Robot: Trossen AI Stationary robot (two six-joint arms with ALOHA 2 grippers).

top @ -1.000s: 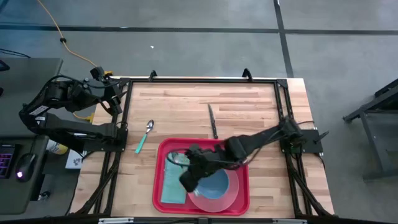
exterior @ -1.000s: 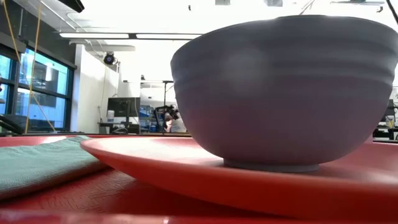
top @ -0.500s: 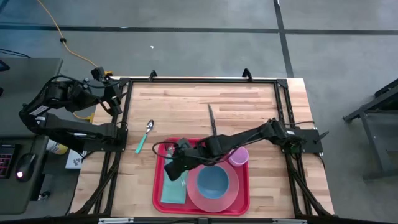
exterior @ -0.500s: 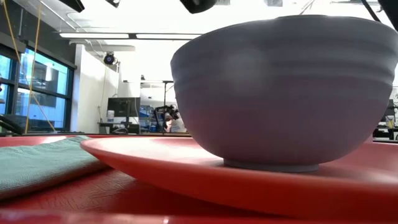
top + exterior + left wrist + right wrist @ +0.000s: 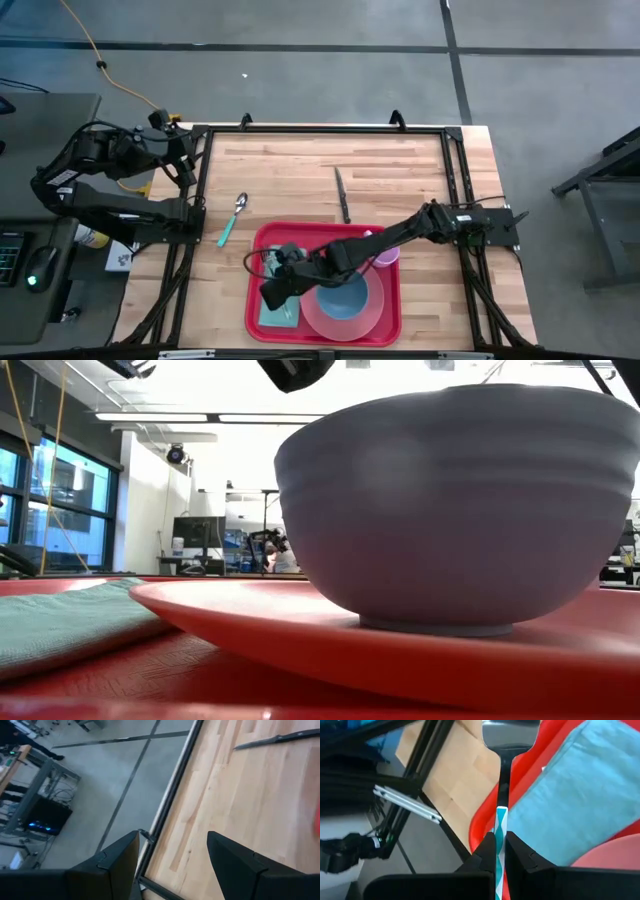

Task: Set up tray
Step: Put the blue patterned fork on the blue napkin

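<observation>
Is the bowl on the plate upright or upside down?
Upright. The bowl rests on its narrow foot on the plate, widening upward; from above its hollow shows.

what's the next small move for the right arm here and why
Probably lower the utensil onto the napkin and open. The right gripper is shut on its teal-striped handle, and in the high view hovers over the napkin on the tray beside the plate. The left gripper waits open at the table's far left edge.
</observation>
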